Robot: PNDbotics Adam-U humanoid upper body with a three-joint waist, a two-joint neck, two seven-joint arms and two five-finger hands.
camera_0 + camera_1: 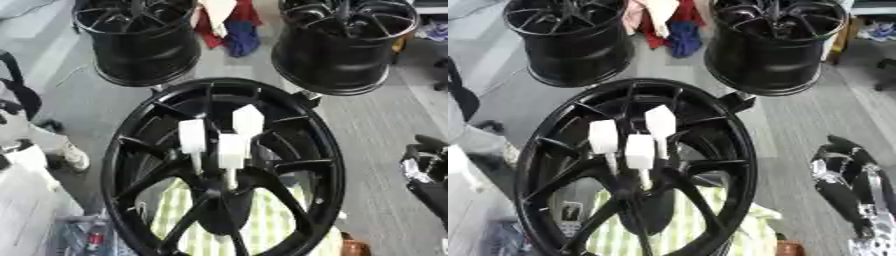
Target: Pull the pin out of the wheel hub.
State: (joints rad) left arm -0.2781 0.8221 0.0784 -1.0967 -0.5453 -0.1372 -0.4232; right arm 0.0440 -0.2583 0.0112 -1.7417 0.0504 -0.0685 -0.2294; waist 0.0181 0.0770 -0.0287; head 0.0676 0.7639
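Three white pins (219, 140) stand close together in the near wheel hub (223, 200), so your right robot hand (846, 185), empty with relaxed fingers, could knock a neighbouring pin while reaching in.
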